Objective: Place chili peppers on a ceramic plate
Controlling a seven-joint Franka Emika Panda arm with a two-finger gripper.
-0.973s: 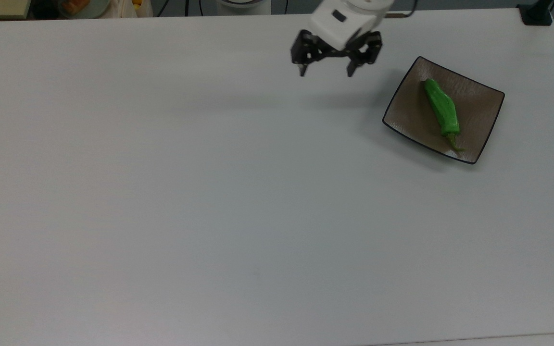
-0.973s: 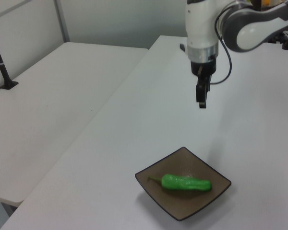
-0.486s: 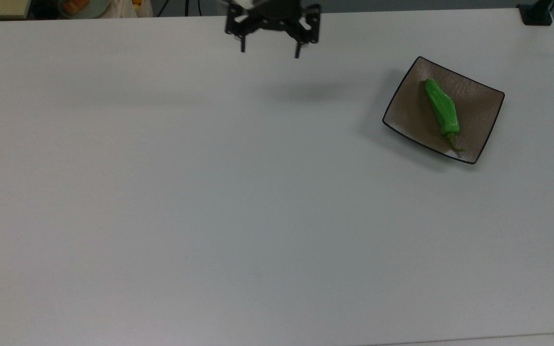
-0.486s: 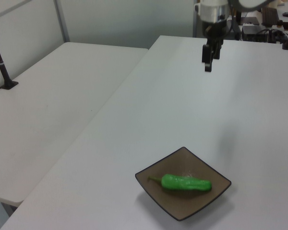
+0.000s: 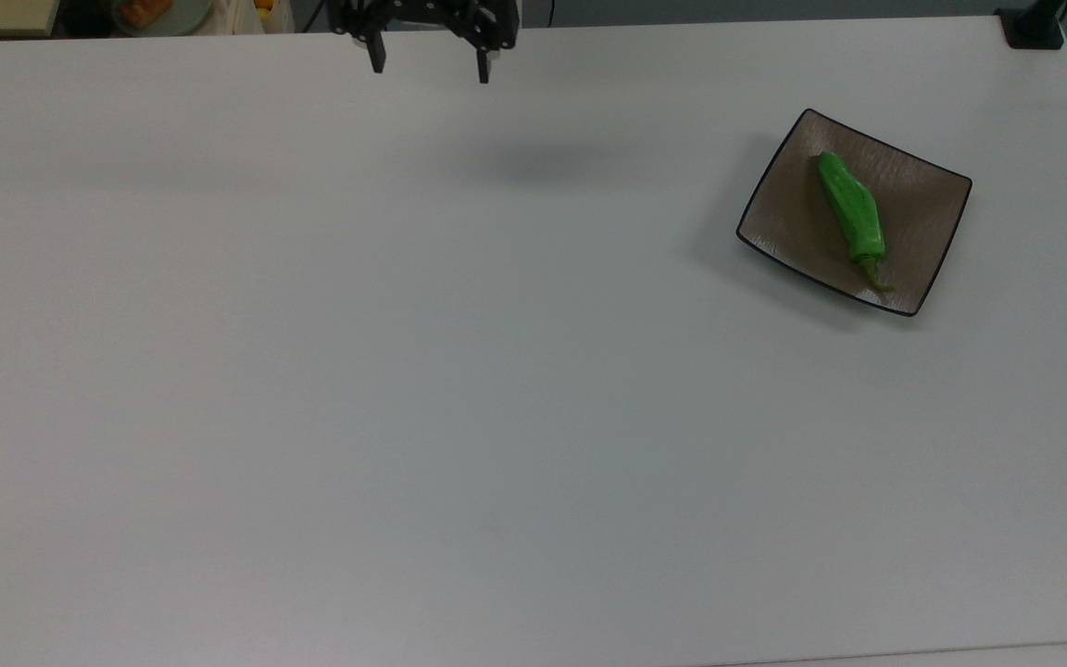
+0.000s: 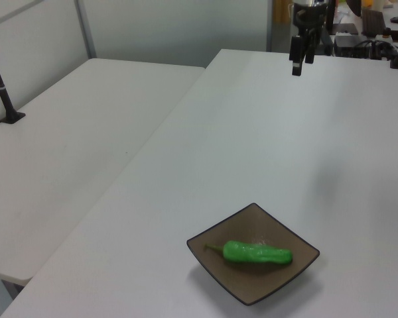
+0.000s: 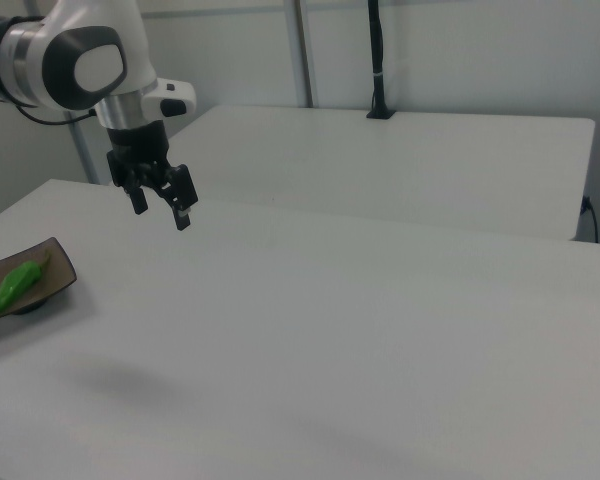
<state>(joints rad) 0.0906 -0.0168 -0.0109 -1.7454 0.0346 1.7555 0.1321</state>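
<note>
A glossy green chili pepper point(image 5: 851, 209) lies diagonally on the square brown ceramic plate point(image 5: 936, 204) at the top view's right, its stem toward the plate's near corner. The left view shows the pepper point(image 6: 257, 253) lying across the plate point(image 6: 298, 244) at the table's near end, and the right view has the pepper point(image 7: 14, 283) on the plate point(image 7: 52, 290) at its left edge. My gripper point(image 5: 429, 68) hangs open and empty high above the table's far edge, well away from the plate; it also appears in the left view point(image 6: 297, 62) and the right view point(image 7: 161, 216).
The white table point(image 5: 459, 371) stretches wide to the top view's left of the plate. A second white table point(image 6: 73, 132) stands beside it in the left view. A black post base point(image 5: 1034, 26) sits at the far right corner. Clutter point(image 5: 154, 11) lies beyond the far edge.
The open gripper has risen and drawn away from the plate, toward the top view's upper left. Pepper and plate have stayed still.
</note>
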